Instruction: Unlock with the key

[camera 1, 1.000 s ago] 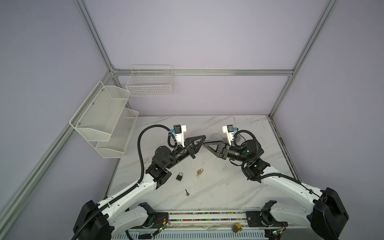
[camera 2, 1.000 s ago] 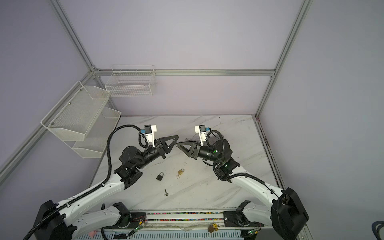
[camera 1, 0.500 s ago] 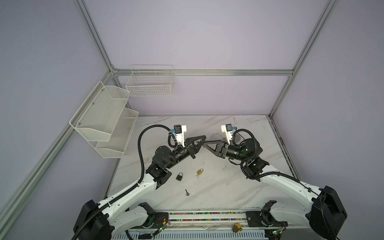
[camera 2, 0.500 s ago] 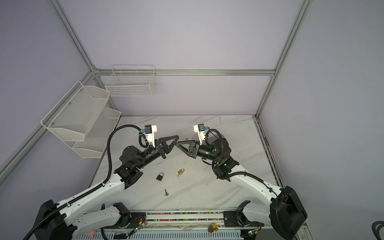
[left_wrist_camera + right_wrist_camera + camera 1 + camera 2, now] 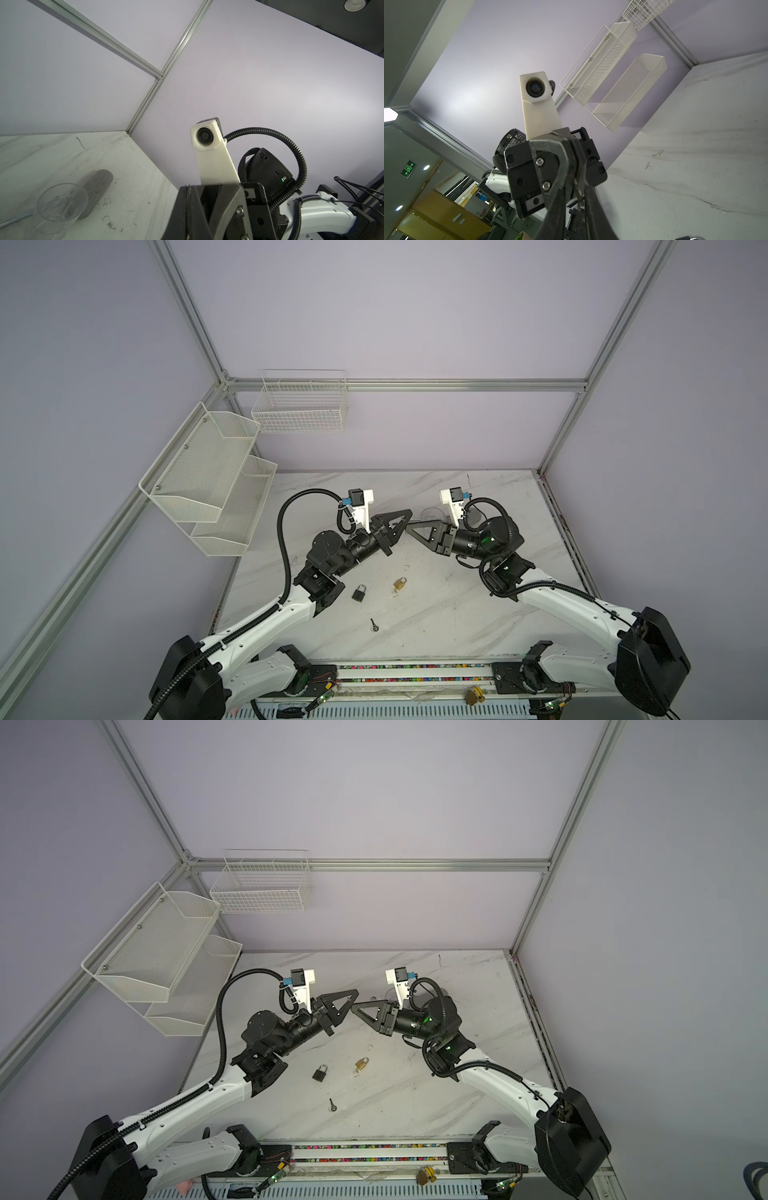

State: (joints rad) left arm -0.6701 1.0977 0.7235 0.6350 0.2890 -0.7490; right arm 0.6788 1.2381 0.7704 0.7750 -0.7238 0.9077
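Observation:
In both top views my left gripper (image 5: 409, 514) and right gripper (image 5: 407, 526) meet tip to tip in the air above the middle of the marble table (image 5: 478, 614). The left gripper's fingers are pressed together. In the right wrist view a thin silver sliver that looks like a small key (image 5: 578, 188) sticks out at those tips. It sits in the narrow gap between my right gripper's two fingers. Below the grippers a black padlock (image 5: 359, 592) and a brass padlock (image 5: 400, 584) lie on the table. Another small key (image 5: 374, 625) lies nearer the front edge.
White mesh shelves (image 5: 208, 481) and a wire basket (image 5: 299, 406) hang on the left and back walls. In the left wrist view a clear glass (image 5: 62, 205) and a grey oblong pad (image 5: 97, 187) stand on the table behind the grippers.
My right gripper has barely moved, its tips already at the left gripper's, but its jaws have narrowed. The left arm, the padlocks and the loose key have stayed put.

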